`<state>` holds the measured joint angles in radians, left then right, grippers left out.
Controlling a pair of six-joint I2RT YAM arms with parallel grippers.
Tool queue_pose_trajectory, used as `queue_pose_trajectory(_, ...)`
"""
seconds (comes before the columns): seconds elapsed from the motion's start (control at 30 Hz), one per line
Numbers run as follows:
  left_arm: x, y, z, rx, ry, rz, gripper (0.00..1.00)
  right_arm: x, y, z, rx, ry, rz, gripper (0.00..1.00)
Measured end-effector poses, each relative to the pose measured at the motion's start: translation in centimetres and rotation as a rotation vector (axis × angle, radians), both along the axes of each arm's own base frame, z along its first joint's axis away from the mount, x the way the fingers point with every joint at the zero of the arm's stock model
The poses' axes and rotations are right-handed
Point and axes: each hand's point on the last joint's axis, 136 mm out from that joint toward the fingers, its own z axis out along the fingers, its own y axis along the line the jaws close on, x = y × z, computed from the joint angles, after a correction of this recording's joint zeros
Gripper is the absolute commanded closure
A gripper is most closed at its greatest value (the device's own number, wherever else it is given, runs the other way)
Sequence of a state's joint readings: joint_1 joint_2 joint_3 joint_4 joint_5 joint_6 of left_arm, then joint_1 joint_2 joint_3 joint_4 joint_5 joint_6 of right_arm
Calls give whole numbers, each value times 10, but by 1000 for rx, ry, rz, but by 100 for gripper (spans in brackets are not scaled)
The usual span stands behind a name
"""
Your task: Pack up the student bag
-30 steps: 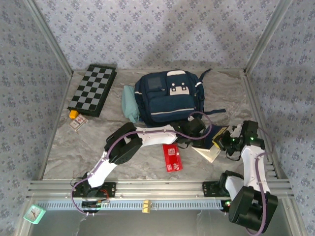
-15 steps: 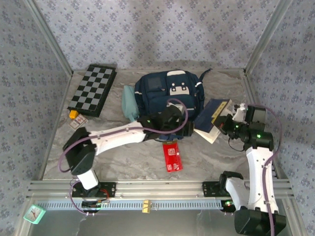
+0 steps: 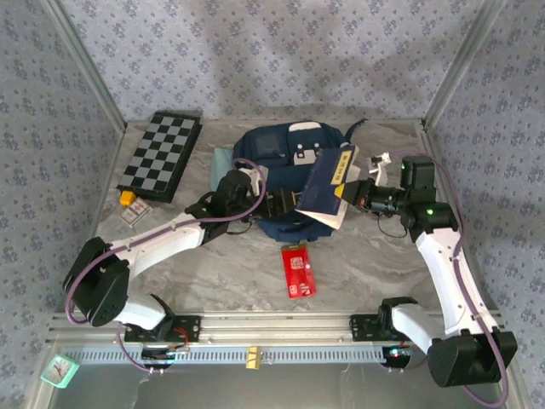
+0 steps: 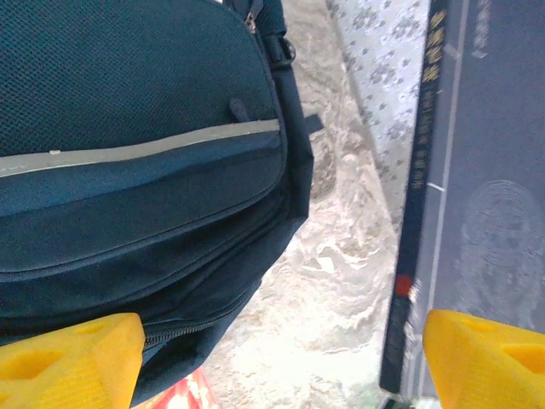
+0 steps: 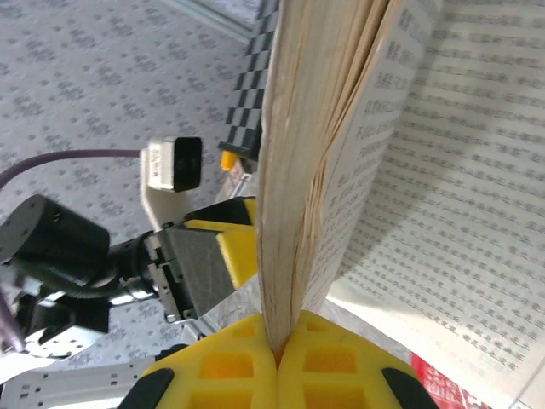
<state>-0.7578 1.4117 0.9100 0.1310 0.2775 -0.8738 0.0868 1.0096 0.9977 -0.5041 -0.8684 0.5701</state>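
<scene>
Packing is under way on the marbled table (image 3: 170,256): the student bag (image 3: 277,175) lies on its back at about 12 o'clock from the table's middle, front pockets up, and its main opening cannot be made out from where I stand. The right gripper (image 3: 351,192), reaching in from 3 o'clock, is clamped hard on a dark-covered book (image 3: 328,183), holding it tilted above the bag's 3 o'clock flank; its wrist camera shows the yellow fingers (image 5: 328,358) pinched together on the fanned page edges. The left gripper (image 3: 281,205) hangs at the bag's 6 o'clock edge with its jaws spread wide and nothing between them, the navy fabric to one side and the book's cover (image 4: 490,213) to the other. The step in hand looks to be getting this book into the bag. The next move likely calls for the left arm to close on the book's free edge while the right keeps hold of it, so that both hold it over the bag. A red booklet (image 3: 297,271) waits at 6 o'clock of the bag, and a chessboard (image 3: 160,156) lies well apart at 9 o'clock.
</scene>
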Motion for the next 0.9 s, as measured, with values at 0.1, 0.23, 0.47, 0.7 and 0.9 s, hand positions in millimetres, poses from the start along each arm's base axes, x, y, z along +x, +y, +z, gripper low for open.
queue_pose_trajectory(0.1, 0, -4, 14, -64, -9, -13, 23, 5, 13, 11, 36, -48, 48, 100)
queue_pose_trajectory(0.23, -1, -12, 31, -140, -22, -40, 34, 8, 29, 14, 63, -68, 108, 100)
queue_pose_trajectory(0.47, 0, -17, 56, -243, -47, -66, 53, 9, 39, 10, 81, -68, 156, 100)
queue_pose_trajectory(0.7, -1, -18, 62, -270, -48, -73, 78, 13, 34, -3, 62, -51, 158, 100)
queue_pose_trajectory(0.9, -3, -18, 68, -287, -57, -82, 95, 15, 30, -9, 54, -28, 148, 79)
